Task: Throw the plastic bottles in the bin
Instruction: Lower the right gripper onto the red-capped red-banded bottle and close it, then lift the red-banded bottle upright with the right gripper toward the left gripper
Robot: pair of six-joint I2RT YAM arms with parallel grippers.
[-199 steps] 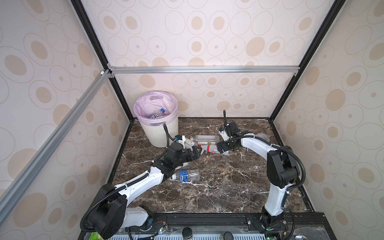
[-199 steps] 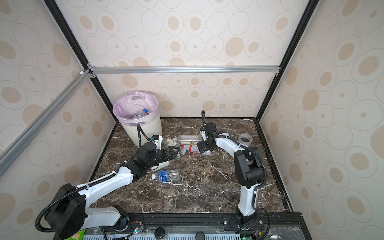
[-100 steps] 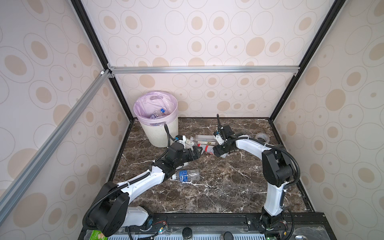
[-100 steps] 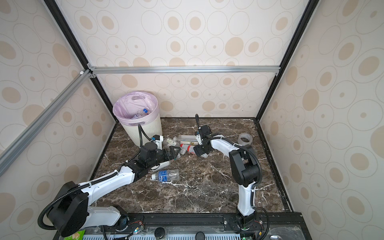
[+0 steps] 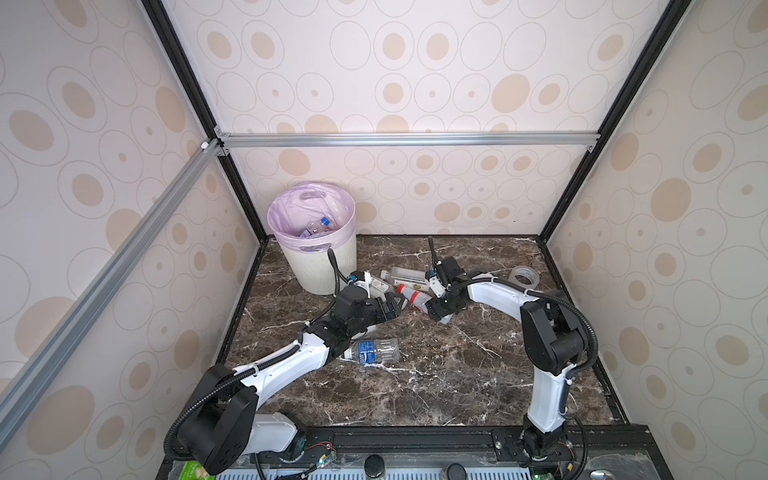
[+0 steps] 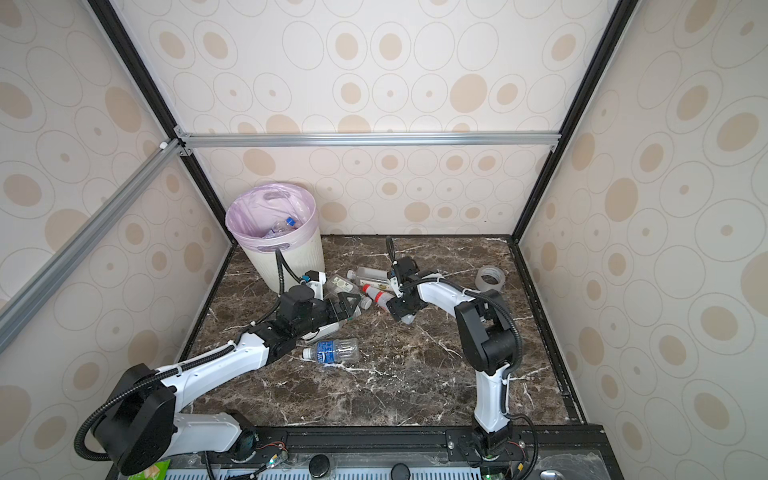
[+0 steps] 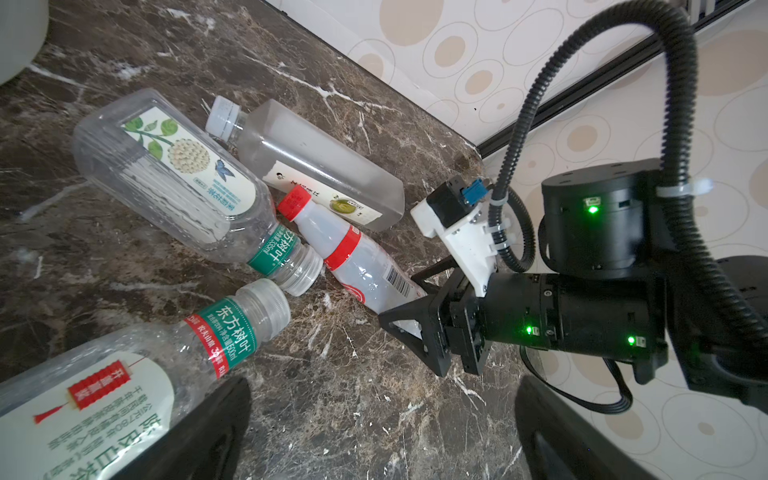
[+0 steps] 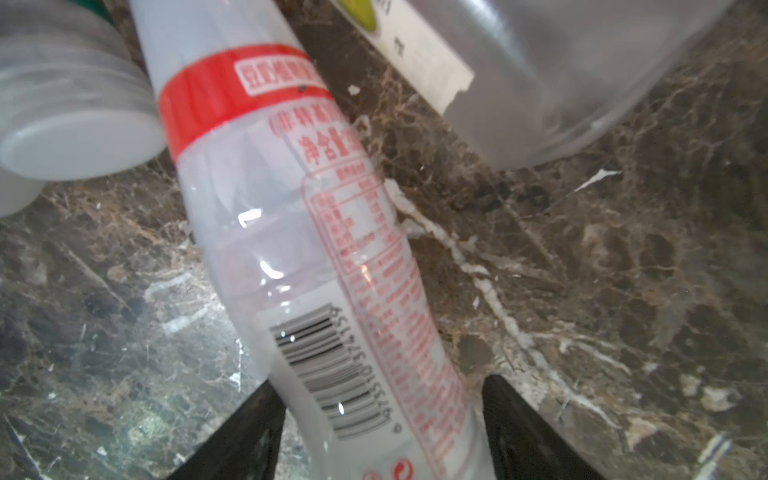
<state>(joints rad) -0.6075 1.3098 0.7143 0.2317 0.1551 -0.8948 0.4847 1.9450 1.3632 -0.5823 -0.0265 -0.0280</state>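
Several plastic bottles lie in a cluster near the bin (image 5: 320,266) (image 6: 291,257), which holds more bottles (image 5: 318,226). My right gripper (image 5: 438,311) (image 6: 400,309) (image 8: 380,382) is closing on the lower body of the red-capped bottle (image 5: 413,296) (image 6: 376,294) (image 7: 361,262) (image 8: 316,249), which lies on the marble. My left gripper (image 5: 392,305) (image 6: 349,305) (image 7: 382,436) stands wide open over bare marble. A green-labelled bottle (image 7: 124,374) lies below one of its fingers. A flower-label bottle (image 7: 166,174) and a frosted square bottle (image 5: 405,276) (image 7: 320,166) lie beyond. A blue-label bottle (image 5: 374,351) (image 6: 334,351) lies apart, nearer the front.
A clear tape roll (image 5: 524,277) (image 6: 490,279) sits at the back right of the marble table (image 5: 457,374). The two grippers face each other closely across the bottle cluster. Patterned walls enclose the table on three sides.
My right gripper has moved left and forward from the frosted bottle to the red-capped bottle's base, and its jaws have narrowed around it. The left arm has barely moved.
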